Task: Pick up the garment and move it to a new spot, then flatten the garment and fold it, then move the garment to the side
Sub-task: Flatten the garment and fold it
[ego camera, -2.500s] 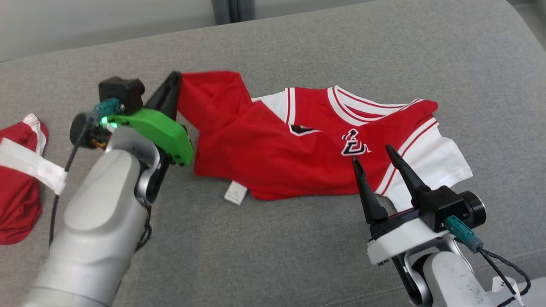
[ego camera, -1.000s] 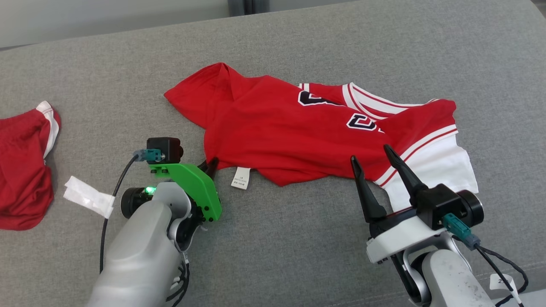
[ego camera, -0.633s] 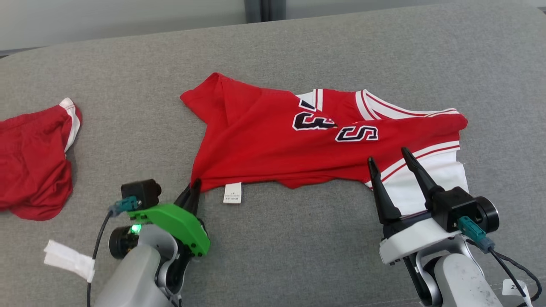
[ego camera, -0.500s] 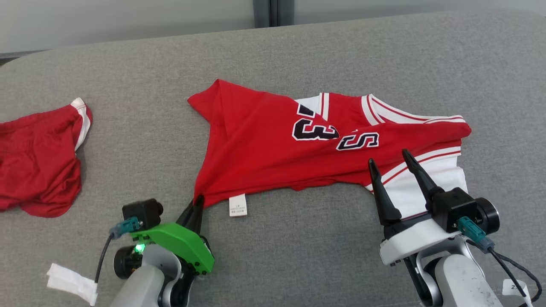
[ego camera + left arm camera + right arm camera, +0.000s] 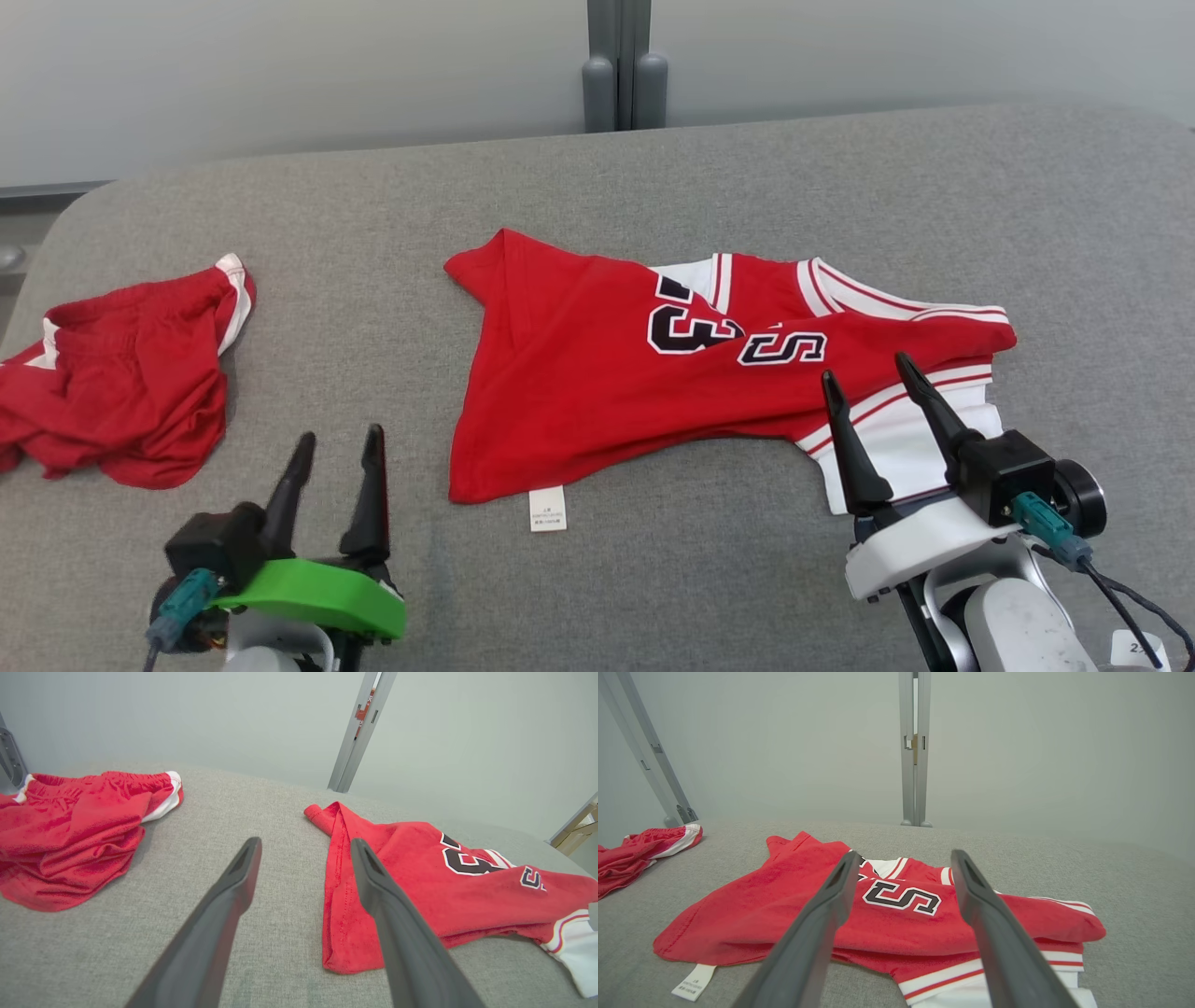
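- Garment (image 5: 597, 392) front and centre: a red jersey with white trim, lying in the middle of the grey cushion (image 5: 653, 579), spread out but not smooth.
- Its upper layer is folded across on a slant, with a dark "3" and an "S" showing, and striped white edging at the robot's right end.
- White label (image 5: 547, 509) pokes out from the near hem onto the bare cushion.
- Left gripper (image 5: 341, 434) sits low at the near left, its fingers spread wide apart and nothing between them.
- It is over bare cushion, between the garment's near left corner and the red shorts (image 5: 131, 373), clear of both in the head view.
- From the left wrist, the gripper (image 5: 304, 842) looks along the garment's (image 5: 420, 891) left hem, with one finger crossing in front of that edge and the shorts (image 5: 70, 830) off to the other side.
- Right gripper (image 5: 865, 367) is just as wide open and also empty, with its fingertips over the striped white end of the garment.
- Whether those tips touch the cloth, I cannot tell.
- In the right wrist view, the gripper (image 5: 904, 855) frames the "S" on the garment (image 5: 784, 905) between its fingers, with the label (image 5: 693, 982) at the lower left.
- Behind the cushion there is a pale wall with a grey post (image 5: 616, 56).
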Tool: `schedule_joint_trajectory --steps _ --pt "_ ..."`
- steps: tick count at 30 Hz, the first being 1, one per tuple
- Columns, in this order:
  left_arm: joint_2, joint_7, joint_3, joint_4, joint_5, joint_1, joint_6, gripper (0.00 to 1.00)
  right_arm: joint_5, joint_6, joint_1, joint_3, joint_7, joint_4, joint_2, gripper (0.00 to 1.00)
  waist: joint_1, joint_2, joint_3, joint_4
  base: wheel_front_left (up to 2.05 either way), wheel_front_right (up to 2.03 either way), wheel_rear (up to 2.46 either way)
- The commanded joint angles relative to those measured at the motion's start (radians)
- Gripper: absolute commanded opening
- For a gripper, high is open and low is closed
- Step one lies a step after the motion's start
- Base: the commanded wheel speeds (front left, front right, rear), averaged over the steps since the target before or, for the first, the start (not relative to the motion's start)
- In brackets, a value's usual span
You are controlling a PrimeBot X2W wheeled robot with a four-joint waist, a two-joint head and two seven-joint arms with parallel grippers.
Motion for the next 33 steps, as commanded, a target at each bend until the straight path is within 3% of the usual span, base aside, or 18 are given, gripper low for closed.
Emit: schedule_joint_trajectory --steps 1,6,12,18,33 --pt "0.001 -0.007 0.042 -0.048 0.046 0.028 0.006 1.0 0.006 -0.002 0.012 -0.008 0.002 0.002 -0.002 1.0 0.0 0.0 -0.03 0.002 0.0 0.0 0.0" --pt "-0.04 -0.007 0.204 -0.184 0.169 0.126 -0.022 1.0 0.003 -0.002 0.032 -0.037 -0.001 0.004 -0.002 1.0 0.0 0.0 -0.061 -0.001 0.0 0.0 0.0" --pt "-0.076 -0.007 0.302 -0.207 0.23 0.196 -0.075 1.0 -0.01 -0.002 0.055 -0.066 -0.001 0.008 -0.007 1.0 0.0 0.0 -0.088 -0.002 0.0 0.0 0.0" --pt "-0.094 -0.007 0.317 -0.149 0.222 0.228 -0.11 1.0 0.02 -0.002 0.079 -0.09 -0.023 0.026 -0.018 1.0 0.0 0.0 -0.106 -0.006 0.0 0.0 0.0" --pt "-0.077 -0.003 0.3 -0.084 0.225 0.226 -0.122 1.0 0.041 -0.002 0.1 -0.107 -0.045 0.035 -0.011 1.0 0.0 0.0 -0.114 -0.026 0.0 0.0 0.0"
